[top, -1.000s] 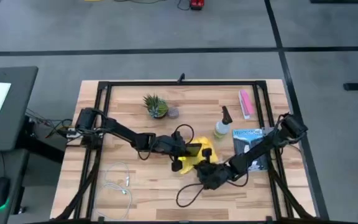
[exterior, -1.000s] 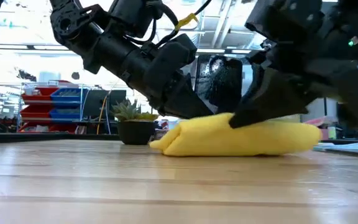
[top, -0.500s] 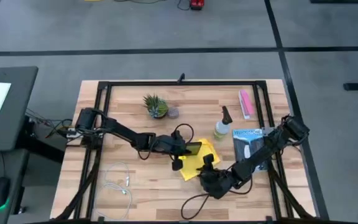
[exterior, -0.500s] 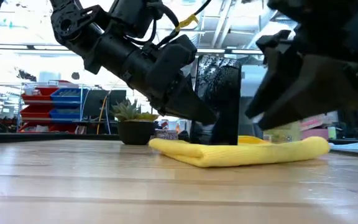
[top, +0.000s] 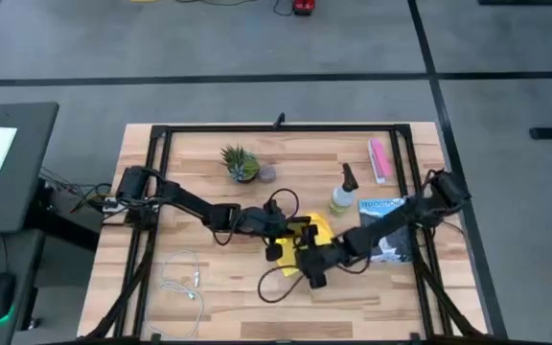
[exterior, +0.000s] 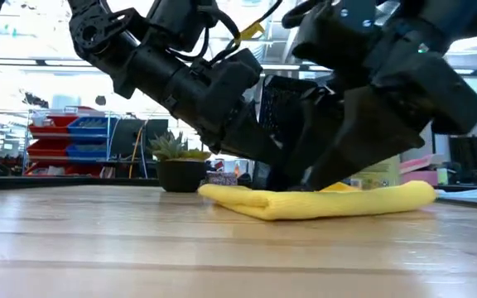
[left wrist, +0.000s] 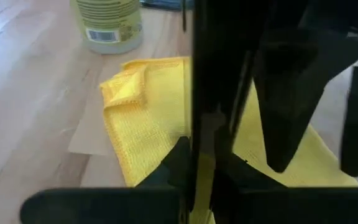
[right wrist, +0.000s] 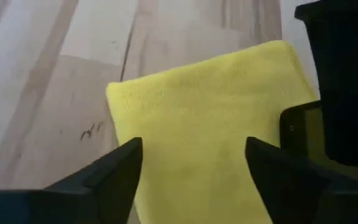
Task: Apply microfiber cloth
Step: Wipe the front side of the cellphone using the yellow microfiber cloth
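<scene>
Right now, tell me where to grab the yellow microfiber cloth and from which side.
Grip the bright yellow soft microfiber cloth at its free corner, away from the black smartphone that the left gripper holds. Come from above: it lies flat on the wooden table, and the right gripper hovers there, jaws open.

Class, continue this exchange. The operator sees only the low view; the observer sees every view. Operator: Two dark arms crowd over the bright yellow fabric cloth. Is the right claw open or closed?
Observer: Open. The right wrist view shows the right claw with its fingers spread over the bright yellow microfiber cloth, gripping nothing.
Operator: And the left one?
Observer: The left claw is shut on the flat black smartphone, held on edge over the cloth.
Operator: Does the cloth lie flat?
Observer: Mostly. The left wrist view shows one corner doubled over, on the side nearest the labelled plastic bottle.
</scene>
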### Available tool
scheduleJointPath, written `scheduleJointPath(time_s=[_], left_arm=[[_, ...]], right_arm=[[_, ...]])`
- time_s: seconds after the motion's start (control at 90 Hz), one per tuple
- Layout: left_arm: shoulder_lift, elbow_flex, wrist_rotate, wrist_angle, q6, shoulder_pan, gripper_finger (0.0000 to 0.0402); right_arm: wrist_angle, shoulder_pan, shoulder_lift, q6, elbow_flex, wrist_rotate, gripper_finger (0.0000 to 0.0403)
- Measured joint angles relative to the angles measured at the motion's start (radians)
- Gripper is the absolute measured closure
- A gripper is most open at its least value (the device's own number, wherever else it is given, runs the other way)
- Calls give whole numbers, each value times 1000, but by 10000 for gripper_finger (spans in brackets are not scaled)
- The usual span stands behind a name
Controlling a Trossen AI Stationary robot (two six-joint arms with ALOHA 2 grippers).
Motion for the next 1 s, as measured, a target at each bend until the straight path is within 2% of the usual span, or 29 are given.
scheduleJointPath(time_s=[0.144, 0.456, 0.589, 0.711, 1.0], left_arm=[[0, 0, 3, -4, -6, 5, 394], [-2, 2, 22, -35, -41, 30, 394], [-2, 2, 25, -54, -44, 41, 394], [-2, 2, 11, -58, -44, 42, 394], [-47, 2, 10, -121, -43, 44, 394]], right_arm=[[-11, -10, 0, 29, -4, -23, 136], [-4, 29, 1, 102, -57, -19, 240], [6, 54, 0, 102, -52, -21, 263], [3, 73, -1, 67, -31, -24, 245], [11, 51, 3, 14, 8, 3, 138]])
